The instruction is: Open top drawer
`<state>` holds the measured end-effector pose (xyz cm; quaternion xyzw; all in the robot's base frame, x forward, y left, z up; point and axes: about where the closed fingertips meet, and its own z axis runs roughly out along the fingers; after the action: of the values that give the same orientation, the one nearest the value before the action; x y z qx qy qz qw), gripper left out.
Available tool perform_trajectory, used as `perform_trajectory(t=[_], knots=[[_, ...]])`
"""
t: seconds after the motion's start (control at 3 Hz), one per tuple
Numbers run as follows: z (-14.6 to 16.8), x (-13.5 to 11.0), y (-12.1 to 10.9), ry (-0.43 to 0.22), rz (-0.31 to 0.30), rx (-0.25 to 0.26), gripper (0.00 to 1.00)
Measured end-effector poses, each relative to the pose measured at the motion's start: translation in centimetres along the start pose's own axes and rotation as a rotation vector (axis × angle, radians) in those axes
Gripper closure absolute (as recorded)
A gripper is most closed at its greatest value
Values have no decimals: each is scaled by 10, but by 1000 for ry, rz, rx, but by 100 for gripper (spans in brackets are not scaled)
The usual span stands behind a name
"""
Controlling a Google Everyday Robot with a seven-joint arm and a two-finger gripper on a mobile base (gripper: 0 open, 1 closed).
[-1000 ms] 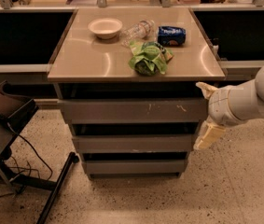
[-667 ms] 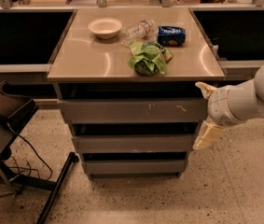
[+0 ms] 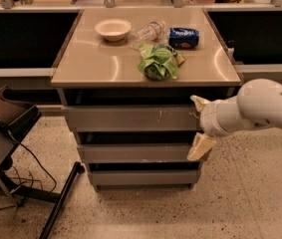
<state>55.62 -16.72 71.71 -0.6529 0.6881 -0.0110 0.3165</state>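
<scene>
The top drawer [image 3: 130, 117] is the tallest grey drawer, just under the tan countertop, with small pale scratch marks right of its middle. Its face sits slightly forward of the cabinet, a dark gap above it. My gripper [image 3: 199, 126] is at the drawer's right end, on a white arm coming in from the right. Its two pale fingers are spread wide apart, one finger [image 3: 198, 102] level with the drawer's top edge and the other below the drawer's bottom edge. Nothing is between them but the drawer's right end.
Two slimmer grey drawers [image 3: 138, 153] lie below. On the countertop [image 3: 95, 63] are a white bowl [image 3: 112, 28], a lying clear bottle [image 3: 147, 32], a blue can [image 3: 184, 37] and a green bag [image 3: 157, 61]. A dark stand with cables [image 3: 6, 128] is at left.
</scene>
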Motion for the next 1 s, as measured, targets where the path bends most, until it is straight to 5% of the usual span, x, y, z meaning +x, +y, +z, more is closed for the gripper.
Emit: perform_trajectory(t=[0.67,1.0], knots=[[62,7,-69,93,37,85,0],[64,6,-70,99,53,83,0]])
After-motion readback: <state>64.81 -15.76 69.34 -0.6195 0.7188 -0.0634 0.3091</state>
